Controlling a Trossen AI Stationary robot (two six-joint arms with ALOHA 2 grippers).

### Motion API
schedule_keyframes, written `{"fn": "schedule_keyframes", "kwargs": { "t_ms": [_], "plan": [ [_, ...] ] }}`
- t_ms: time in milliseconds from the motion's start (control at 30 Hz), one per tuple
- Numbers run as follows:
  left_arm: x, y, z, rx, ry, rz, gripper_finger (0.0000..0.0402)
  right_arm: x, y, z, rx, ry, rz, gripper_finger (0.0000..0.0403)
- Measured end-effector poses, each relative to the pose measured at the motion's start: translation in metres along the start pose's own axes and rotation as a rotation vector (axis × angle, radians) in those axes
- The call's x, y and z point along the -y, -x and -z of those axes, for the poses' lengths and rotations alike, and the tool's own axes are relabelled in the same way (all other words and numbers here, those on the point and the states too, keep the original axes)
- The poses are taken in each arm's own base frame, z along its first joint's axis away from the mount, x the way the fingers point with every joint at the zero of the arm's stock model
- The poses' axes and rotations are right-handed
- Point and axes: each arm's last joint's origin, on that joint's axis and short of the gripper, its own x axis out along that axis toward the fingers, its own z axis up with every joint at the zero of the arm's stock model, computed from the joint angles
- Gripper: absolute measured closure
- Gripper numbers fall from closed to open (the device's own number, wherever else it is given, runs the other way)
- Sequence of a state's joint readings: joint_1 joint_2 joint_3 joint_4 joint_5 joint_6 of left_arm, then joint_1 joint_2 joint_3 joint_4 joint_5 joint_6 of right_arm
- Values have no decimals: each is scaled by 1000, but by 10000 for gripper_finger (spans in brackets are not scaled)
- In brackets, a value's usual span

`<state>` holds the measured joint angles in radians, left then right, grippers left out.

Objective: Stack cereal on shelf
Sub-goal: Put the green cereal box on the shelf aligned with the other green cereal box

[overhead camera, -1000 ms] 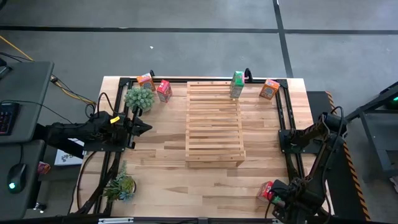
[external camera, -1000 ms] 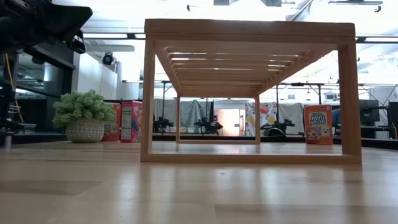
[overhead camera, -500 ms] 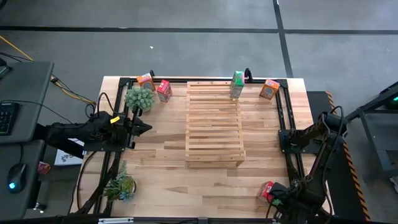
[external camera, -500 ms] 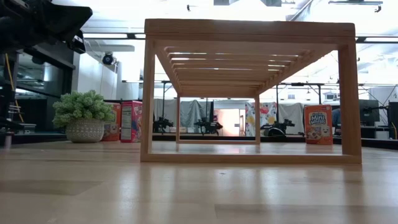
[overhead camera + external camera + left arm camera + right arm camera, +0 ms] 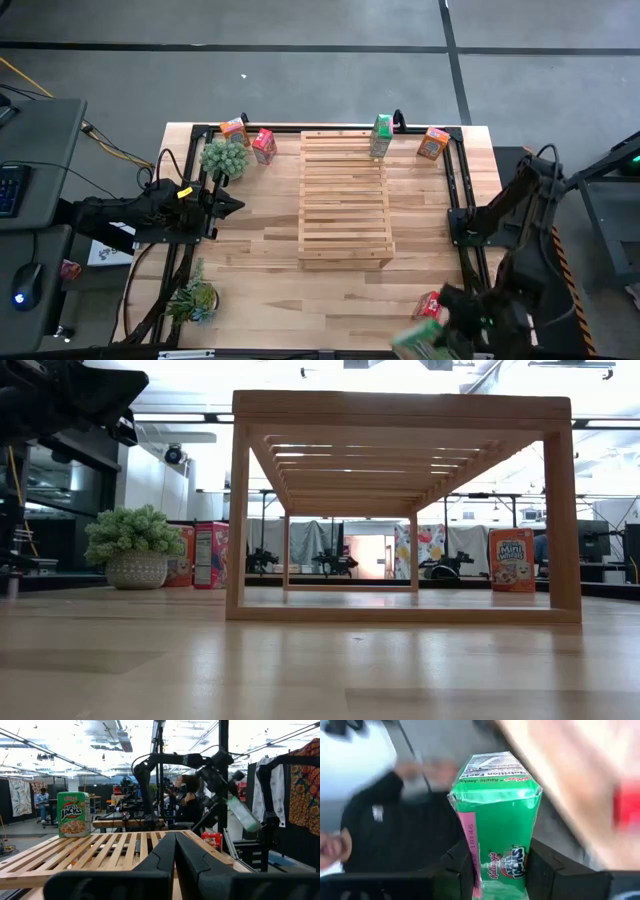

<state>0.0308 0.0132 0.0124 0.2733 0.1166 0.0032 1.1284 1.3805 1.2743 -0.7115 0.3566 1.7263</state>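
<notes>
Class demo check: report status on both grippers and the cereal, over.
Right gripper shut on green cereal box, near table's front right corner. Left gripper shut, idle left of shelf. Nothing blocking the shelf top.

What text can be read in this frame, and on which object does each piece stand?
"Kellogg's APPLE JACKS": green cardboard cereal box standing on the pale slatted wooden shelf.
"Nutrition Facts", "Apple Jacks", "18:46": green cereal box held in the right gripper.
"MINI WHEATS": orange cereal box behind the shelf.
Red cereal boxes' print: too small to read.
</notes>
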Motion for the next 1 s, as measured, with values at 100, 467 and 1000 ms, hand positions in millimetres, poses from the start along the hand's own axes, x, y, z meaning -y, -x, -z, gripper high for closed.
{"fn": "schedule_keyframes", "kwargs": {
  "t_ms": [100, 467, 1000],
  "plan": [
    [0, 0, 0, 0, 0, 0, 401, -3, 4, -30, 157, 155, -6, 282],
    [0, 0, 0, 0, 0, 0, 401, -12, 43, -161, 522, 513, 178, 283],
    [0, 0, 0, 0, 0, 0, 401, -14, 70, -288, 555, 332, 849, 283]
  ]
}}
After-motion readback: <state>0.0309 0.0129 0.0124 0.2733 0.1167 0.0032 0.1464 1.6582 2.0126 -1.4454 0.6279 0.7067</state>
